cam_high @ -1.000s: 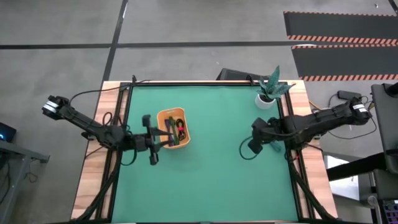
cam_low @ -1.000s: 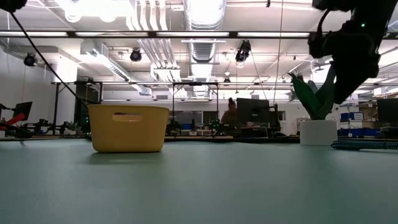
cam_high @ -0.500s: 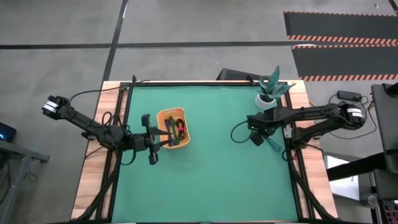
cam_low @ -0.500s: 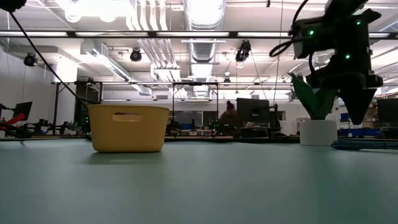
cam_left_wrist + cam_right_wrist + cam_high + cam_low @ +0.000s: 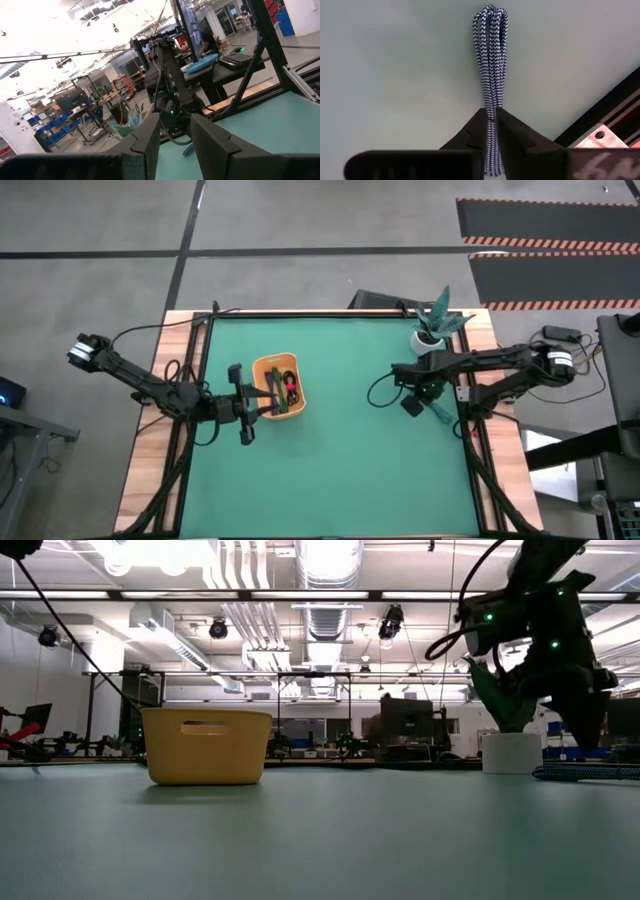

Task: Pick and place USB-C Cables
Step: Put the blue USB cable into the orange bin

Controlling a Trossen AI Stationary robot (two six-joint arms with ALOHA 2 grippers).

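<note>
**A:** One blue braided USB-C cable [image 5: 491,55] lies on the green mat [image 5: 340,460] right under the right gripper [image 5: 491,116]. Its folded strands run lengthwise through the slit between the jaws and out past the fingertips.

**B:** How do the jaws stand?

**A:** Nearly shut, narrower than the bundle. From table height the tips look to hover just above it, so I judge nothing is gripped yet.

**B:** Then what could go wrong?

**A:** With so thin a slit, a finger [image 5: 515,132] may land on top of the strands and press them flat or push them aside. Or the jaws could catch only some strands, and the bundle would unfold and trail when lifted.

**B:** And to the sides of the jaws?

**A:** On one side the mat ends close by at a black rail [image 5: 600,107], with the wooden table border beyond it. A sideways nudge could send the cable to that rail. The white plant pot [image 5: 426,340] stands near too, so I think the wrist should rise straight up.

**B:** Farther off?

**A:** Much bare mat lies between these jaws and the orange tray [image 5: 262,368], so I see nothing to block a carry across. More cables [image 5: 283,392] already lie in the tray. The left gripper [image 5: 258,404] waits at the tray's edge, jaws partly apart and empty. That is where the two arms could crowd each other.
</note>
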